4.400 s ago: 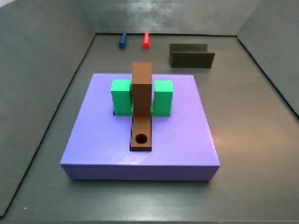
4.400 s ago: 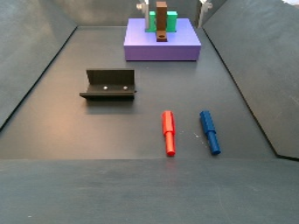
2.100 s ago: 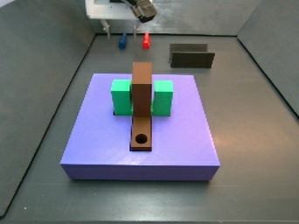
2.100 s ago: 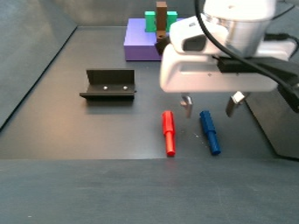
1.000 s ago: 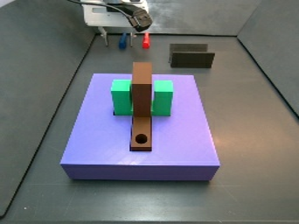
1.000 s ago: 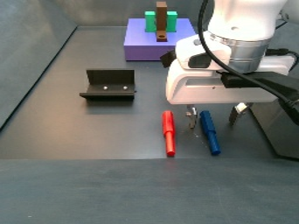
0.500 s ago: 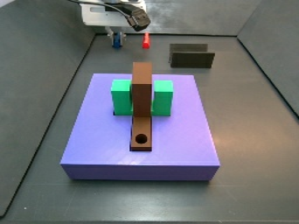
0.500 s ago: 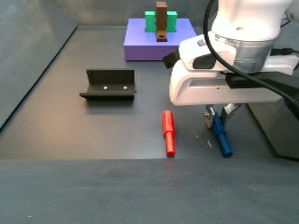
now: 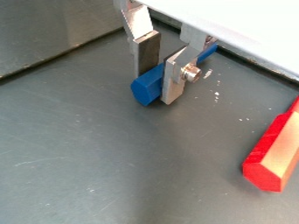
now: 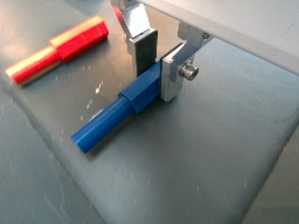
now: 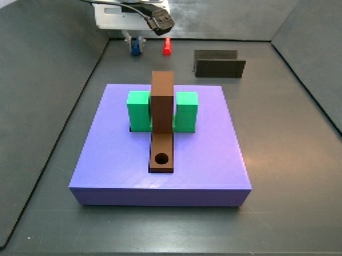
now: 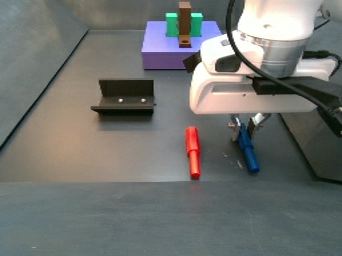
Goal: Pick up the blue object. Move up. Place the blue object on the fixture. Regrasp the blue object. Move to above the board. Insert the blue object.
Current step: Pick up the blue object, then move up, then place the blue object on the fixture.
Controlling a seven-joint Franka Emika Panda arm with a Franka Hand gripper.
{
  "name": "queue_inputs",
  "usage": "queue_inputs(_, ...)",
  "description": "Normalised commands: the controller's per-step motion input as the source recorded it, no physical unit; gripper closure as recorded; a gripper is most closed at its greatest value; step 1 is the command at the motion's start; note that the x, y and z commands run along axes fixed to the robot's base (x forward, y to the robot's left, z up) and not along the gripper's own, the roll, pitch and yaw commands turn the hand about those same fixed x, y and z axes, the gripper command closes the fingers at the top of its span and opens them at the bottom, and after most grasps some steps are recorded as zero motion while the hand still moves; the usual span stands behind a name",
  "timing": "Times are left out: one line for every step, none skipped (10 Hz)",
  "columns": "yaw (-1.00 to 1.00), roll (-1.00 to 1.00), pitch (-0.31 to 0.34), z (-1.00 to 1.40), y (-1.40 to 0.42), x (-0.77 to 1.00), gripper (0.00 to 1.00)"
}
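The tool (image 9: 162, 72) is down at the dark floor at the far end from the board, its two flat silver fingers (image 10: 172, 70) standing either side of the small slim blue cylindrical peg (image 10: 117, 114), which lies flat with the fingers near one end. In both wrist views the dark pads sit right against the blue sides, so I judge the tool clamped on the peg, or all but; the peg does not look lifted yet. Gripping near the end leaves most of its length free. The same-shaped red peg (image 12: 193, 151) lies just beside, untouched. The dark olive-grey bracket fixture (image 12: 126, 96) waits apart, and the large lavender-purple slab (image 11: 120, 170) with its long brown bar (image 11: 162, 120) stands well away.
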Motion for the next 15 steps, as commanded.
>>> queue_inputs(0.00,0.00,0.000,0.00,0.00,0.00,1.00)
queue_inputs(0.00,0.00,0.000,0.00,0.00,0.00,1.00)
queue_inputs(0.00,0.00,0.000,0.00,0.00,0.00,1.00)
queue_inputs(0.00,0.00,0.000,0.00,0.00,0.00,1.00)
queue_inputs(0.00,0.00,0.000,0.00,0.00,0.00,1.00)
queue_inputs(0.00,0.00,0.000,0.00,0.00,0.00,1.00)
queue_inputs(0.00,0.00,0.000,0.83,0.00,0.00,1.00)
queue_inputs(-0.03,-0.01,0.025,0.79,-0.04,-0.06,1.00)
queue_inputs(-0.03,0.04,0.038,0.48,-0.04,-0.10,1.00)
queue_inputs(-0.03,0.09,0.034,0.20,-0.03,-0.05,1.00)
queue_inputs(0.00,-0.17,0.000,0.00,0.00,0.00,1.00)
queue_inputs(0.00,-0.28,0.000,0.00,0.00,0.02,1.00)
queue_inputs(-0.04,-0.55,0.000,0.00,0.00,0.09,1.00)
queue_inputs(-0.17,-0.79,0.000,0.00,-0.12,0.28,1.00)
queue_inputs(-0.33,-0.69,0.000,0.13,-0.37,0.33,1.00)
